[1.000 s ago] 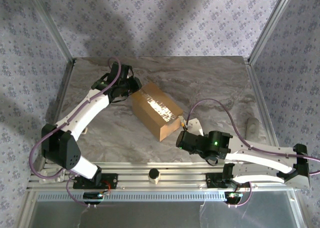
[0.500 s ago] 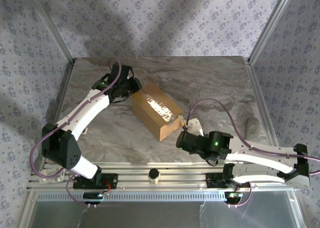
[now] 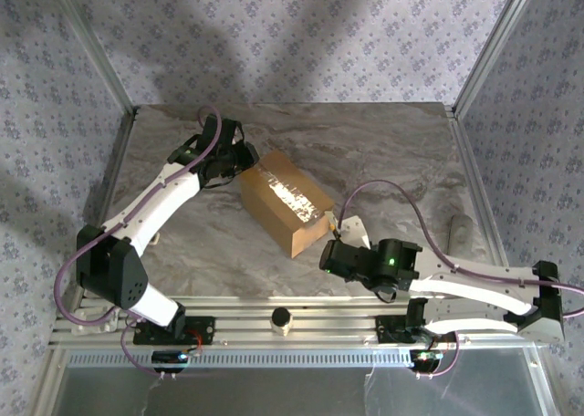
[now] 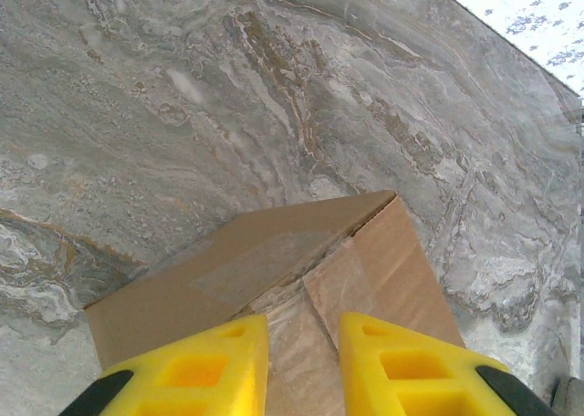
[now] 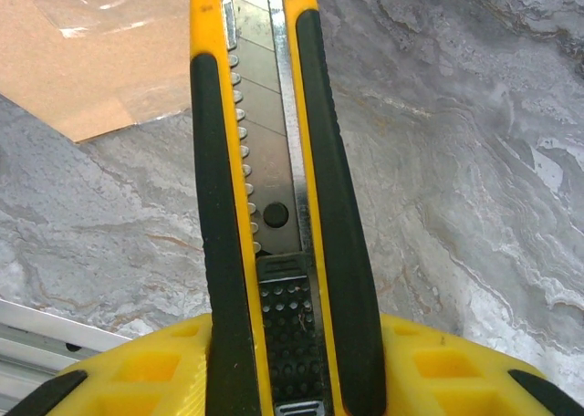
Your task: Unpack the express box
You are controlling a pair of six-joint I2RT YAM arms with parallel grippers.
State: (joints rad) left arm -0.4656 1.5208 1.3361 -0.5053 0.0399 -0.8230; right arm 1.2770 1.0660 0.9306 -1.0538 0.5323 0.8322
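The express box (image 3: 285, 200), brown cardboard with a shiny taped seam, lies at an angle in the middle of the marble table. My left gripper (image 3: 245, 156) is at the box's far left end. Its yellow fingers (image 4: 196, 366) stand a little apart over the taped top of the express box (image 4: 274, 252), holding nothing. My right gripper (image 3: 330, 252) hovers just off the box's near right corner, shut on a yellow and black utility knife (image 5: 274, 161). The knife's blade end points toward a corner of the express box (image 5: 73, 60).
A small round knob (image 3: 281, 319) sits on the front rail between the arm bases. A grey fitting (image 3: 461, 226) lies at the table's right edge. Aluminium posts and patterned walls close in the left, right and back sides.
My right gripper with the knife has stayed in place. The left arm and the box have not moved.
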